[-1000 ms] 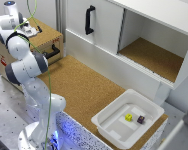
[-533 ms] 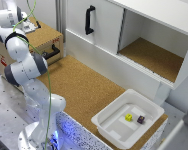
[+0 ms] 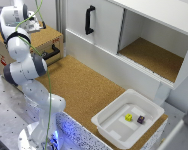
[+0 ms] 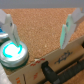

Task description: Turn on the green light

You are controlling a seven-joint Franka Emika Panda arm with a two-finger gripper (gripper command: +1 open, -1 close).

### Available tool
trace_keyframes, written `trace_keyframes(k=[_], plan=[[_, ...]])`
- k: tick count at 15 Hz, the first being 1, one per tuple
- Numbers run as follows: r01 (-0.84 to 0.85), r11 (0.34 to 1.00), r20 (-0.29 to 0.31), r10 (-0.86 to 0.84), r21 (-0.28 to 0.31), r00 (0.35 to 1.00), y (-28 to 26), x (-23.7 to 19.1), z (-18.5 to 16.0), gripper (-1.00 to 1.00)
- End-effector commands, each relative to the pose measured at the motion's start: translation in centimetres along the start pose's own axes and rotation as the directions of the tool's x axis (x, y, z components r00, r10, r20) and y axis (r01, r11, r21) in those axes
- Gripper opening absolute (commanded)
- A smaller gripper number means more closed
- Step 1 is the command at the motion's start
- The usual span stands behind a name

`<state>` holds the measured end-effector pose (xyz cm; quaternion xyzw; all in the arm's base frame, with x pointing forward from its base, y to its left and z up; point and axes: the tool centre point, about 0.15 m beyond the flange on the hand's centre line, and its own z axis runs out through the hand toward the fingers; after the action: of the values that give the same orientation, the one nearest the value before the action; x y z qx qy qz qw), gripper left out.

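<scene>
Green-lit and dome-shaped, sat the green light (image 4: 14, 51) on the cardboard box (image 4: 60, 62), just beside one fingertip (image 4: 13, 41) rather than under it. Glowed teal in the wrist view, so possibly on already – could not tell for certain. Found the gripper (image 4: 38, 42) spread wide, holding nothing, bare cork between the fingers. Judged the chief risk as a straight descent missing the dome – landing on cardboard, or clipping the rim and skidding off – because of that sideways offset. Judged a second risk in the other button (image 4: 2, 37) close at the picture's edge: easily pressed by mistake. Elsewhere, noted a white bin (image 3: 108, 131) holding a yellow block (image 3: 128, 117) and a dark block (image 3: 140, 119), near each other, and an open cabinet compartment (image 3: 154, 55) apparently holding nothing.
</scene>
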<state>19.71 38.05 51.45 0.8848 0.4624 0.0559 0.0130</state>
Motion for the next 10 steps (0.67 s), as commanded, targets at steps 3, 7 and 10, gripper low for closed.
trace_keyframes(k=[3, 7, 10], plan=[[-0.293, 0.948, -0.004, 0.295, 0.126, 0.955, 5.9, -6.4, 2.2, 1.0], [-0.49, 0.862, -0.053, 0.499, 0.13, 0.865, 11.2, -8.6, 2.6, 1.0], [-0.567, 0.814, -0.068, 0.577, 0.124, 0.814, 15.4, -9.3, 3.6, 1.0]])
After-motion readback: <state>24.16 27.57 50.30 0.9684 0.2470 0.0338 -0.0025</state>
